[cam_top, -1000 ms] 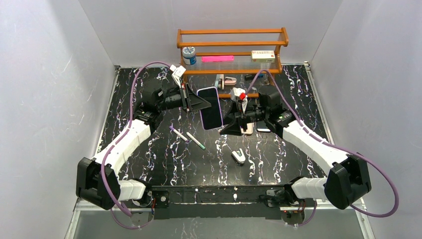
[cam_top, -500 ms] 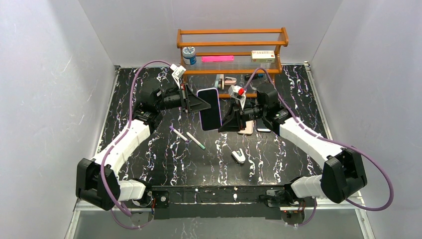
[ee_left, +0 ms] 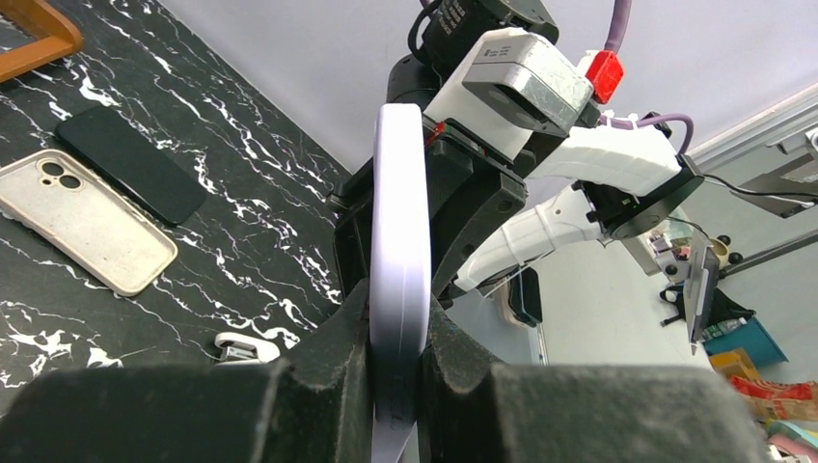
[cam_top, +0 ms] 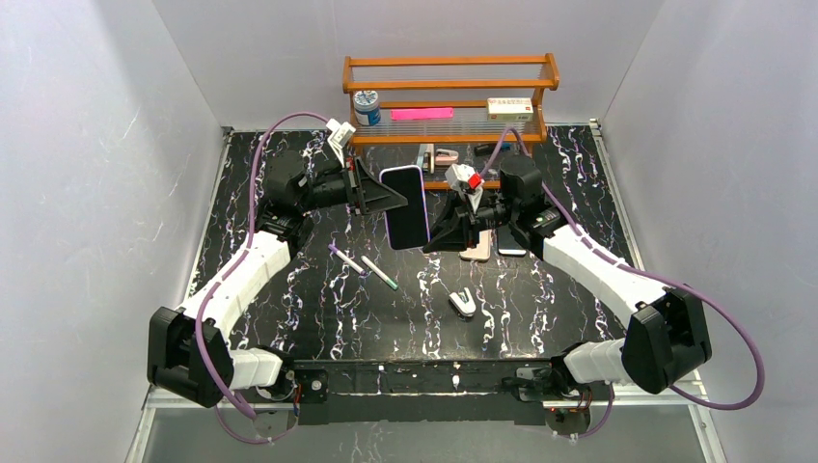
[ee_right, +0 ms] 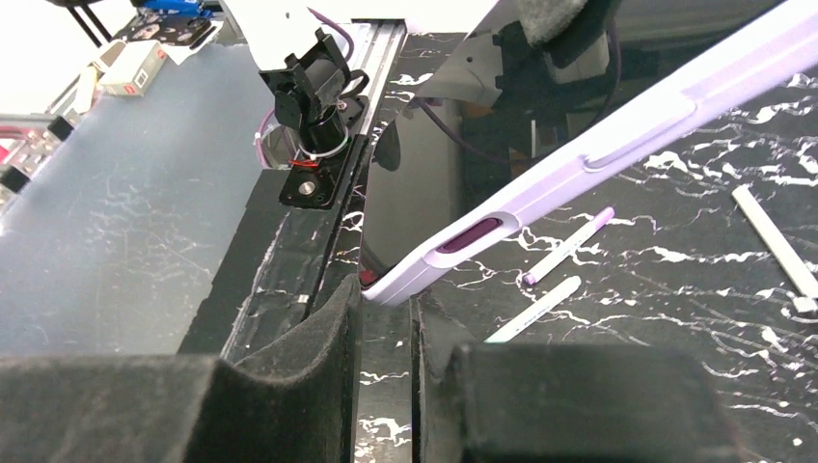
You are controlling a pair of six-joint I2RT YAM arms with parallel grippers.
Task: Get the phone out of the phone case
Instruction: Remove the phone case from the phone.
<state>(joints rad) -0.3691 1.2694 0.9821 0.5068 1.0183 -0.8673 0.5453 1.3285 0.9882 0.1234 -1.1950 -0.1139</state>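
- Black marbled table (cam_top: 289,280); both arms reach inward, raised.
- Left gripper (cam_top: 394,200) clamps the case (ee_left: 399,241), phone (cam_top: 405,207) inside, held above mid-table.
- Only the right wrist view shows the right gripper (ee_right: 386,309) nearly closed at the case corner; hold unclear.

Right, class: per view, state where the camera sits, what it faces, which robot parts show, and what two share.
Top external: above, behind the bases, looking down on the table; both arms show.
Left wrist: faces the right arm past the cased phone clamped in its fingers.
Right wrist: faces the left arm; own fingers at the case's corner.
Shared by all: the cased phone.
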